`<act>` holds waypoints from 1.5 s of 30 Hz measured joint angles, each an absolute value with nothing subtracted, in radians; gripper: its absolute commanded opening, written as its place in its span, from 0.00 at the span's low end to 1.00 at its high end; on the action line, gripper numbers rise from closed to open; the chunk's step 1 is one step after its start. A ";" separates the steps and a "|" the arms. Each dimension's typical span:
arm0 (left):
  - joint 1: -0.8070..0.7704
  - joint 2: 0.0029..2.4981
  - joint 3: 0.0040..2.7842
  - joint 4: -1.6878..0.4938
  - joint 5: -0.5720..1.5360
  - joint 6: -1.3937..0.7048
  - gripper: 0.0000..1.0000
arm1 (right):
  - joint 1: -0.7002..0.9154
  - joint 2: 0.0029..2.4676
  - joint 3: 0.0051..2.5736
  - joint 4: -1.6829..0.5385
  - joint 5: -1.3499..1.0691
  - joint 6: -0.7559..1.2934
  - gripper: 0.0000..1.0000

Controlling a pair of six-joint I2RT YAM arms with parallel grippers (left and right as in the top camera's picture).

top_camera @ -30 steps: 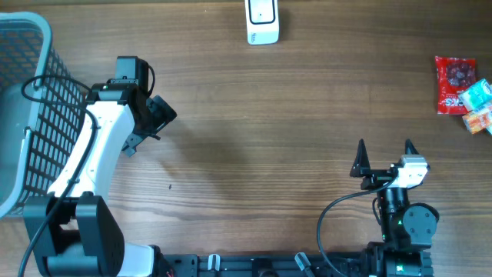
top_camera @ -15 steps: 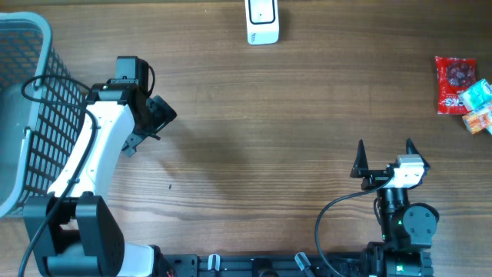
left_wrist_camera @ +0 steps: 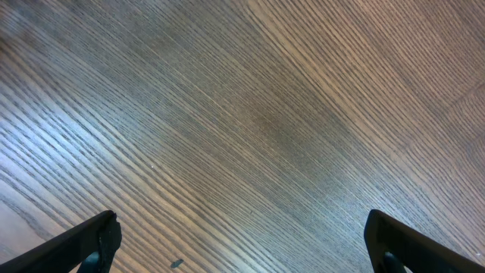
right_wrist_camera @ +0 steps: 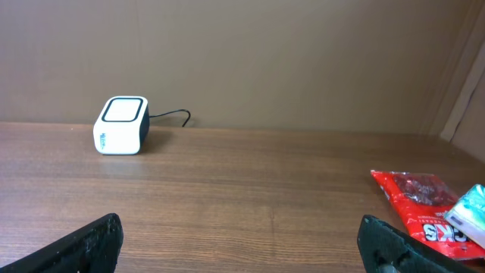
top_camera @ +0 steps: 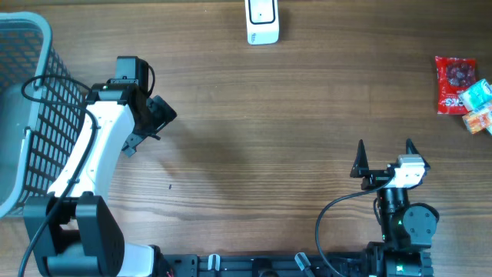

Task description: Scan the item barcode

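From the white scanner (top_camera: pixel 262 21) at the table's (top_camera: pixel 254 161) far edge, bare wood runs toward me as far as my right gripper (top_camera: pixel 384 146). Well right of the scanner, the red snack packet (top_camera: pixel 452 83) and the blue packet (top_camera: pixel 478 94) and orange packet (top_camera: pixel 478 121) against it lie by the right edge. Far left of the scanner, the wire basket (top_camera: pixel 31 115) walls off the side, my left arm (top_camera: pixel 100 146) just beside it.
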State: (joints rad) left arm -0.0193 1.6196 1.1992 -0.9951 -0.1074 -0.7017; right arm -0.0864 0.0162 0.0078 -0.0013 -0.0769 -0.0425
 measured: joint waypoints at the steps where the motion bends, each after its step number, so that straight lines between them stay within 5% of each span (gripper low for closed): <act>1: -0.019 1.620 1.199 -0.995 -0.107 -0.701 1.00 | -0.086 0.016 0.008 -0.001 -0.077 -0.043 1.00; 22: -0.039 1.590 1.196 -0.941 -0.084 -0.700 1.00 | -0.086 0.015 0.008 -0.001 -0.077 -0.043 1.00; 27: -0.160 1.303 1.088 -0.689 -0.047 -0.525 1.00 | -0.086 0.014 0.008 -0.001 -0.077 -0.043 1.00; 34: -0.169 0.637 0.587 -0.409 0.174 -0.217 1.00 | -0.087 0.012 0.008 -0.001 -0.077 -0.043 1.00; 38: -0.169 0.296 0.395 -0.403 0.220 -0.115 1.00 | -0.087 0.012 0.008 -0.002 -0.077 -0.042 1.00; 45: -0.135 0.156 0.264 -0.341 0.220 -0.082 1.00 | -0.087 0.013 0.008 -0.002 -0.077 -0.043 1.00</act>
